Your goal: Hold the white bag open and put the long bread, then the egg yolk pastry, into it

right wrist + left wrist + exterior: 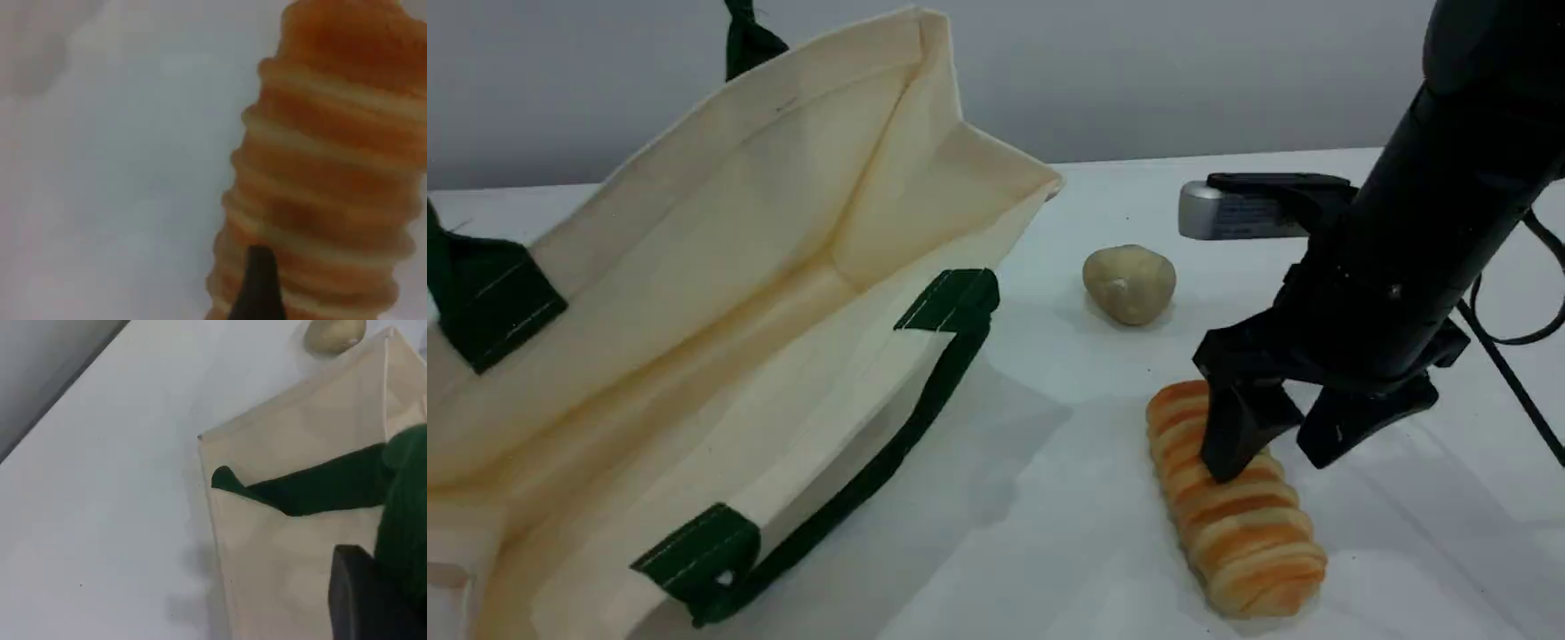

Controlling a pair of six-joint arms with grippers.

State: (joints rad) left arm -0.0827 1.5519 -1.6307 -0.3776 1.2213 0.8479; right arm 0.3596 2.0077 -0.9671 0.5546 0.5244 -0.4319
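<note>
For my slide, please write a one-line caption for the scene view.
Right tool open over the long bread; round pastry behind it, white bag open on the left.

— Where's the white bag?
— Left side of the counter. Cream canvas, mouth gaping wide, one dark green handle slack along its near edge.
— The long bread?
— Lying flat to the right, ridged orange and pale yellow.
— Egg yolk pastry?
— A beige ball beyond the bread, not touching it.
</note>
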